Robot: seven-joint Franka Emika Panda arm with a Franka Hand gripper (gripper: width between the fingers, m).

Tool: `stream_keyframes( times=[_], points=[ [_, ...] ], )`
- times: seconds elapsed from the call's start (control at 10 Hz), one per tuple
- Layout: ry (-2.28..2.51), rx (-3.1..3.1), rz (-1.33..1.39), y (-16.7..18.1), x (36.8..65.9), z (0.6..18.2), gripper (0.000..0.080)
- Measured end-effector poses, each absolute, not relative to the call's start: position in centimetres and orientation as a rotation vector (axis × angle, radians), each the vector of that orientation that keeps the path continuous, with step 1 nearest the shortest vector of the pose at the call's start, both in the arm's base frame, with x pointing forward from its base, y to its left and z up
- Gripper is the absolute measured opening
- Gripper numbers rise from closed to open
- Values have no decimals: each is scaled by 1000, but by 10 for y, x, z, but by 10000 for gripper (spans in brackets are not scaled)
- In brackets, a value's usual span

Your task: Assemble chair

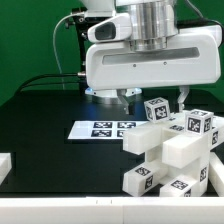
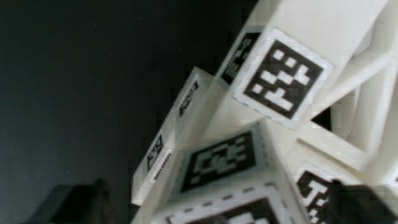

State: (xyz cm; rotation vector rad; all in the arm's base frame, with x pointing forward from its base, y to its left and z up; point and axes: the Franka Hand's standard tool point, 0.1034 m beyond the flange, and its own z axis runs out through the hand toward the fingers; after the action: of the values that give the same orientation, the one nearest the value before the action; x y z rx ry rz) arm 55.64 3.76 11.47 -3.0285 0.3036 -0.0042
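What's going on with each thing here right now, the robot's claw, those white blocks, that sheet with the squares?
Claw: above the white blocks; it's open.
White chair parts: in one blocky stack standing on the table, tagged faces outward.
Marker board: lying flat on the black table, nothing on it.

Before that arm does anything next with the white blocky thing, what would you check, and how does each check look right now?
1. Chair parts on the black table, none seen fallen off: ok.
2. Gripper above the parts at the exterior view's right: ok.
3. Gripper holding anything: no, the fingers are open.
4. Tags readable on the chair parts in the wrist view: ok.
5. Marker board flat, uncovered: ok.
6. Whether the parts are fully joined: cannot tell.
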Motion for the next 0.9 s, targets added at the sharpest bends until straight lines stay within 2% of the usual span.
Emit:
stream_keyframes(
  times=[0.2,0.6,0.9],
  points=[
    [433,-3012,3,38,556,114,278],
    [889,-2911,27,37,556,114,279],
    [1426,-2687,55,34,555,114,281]
  ],
)
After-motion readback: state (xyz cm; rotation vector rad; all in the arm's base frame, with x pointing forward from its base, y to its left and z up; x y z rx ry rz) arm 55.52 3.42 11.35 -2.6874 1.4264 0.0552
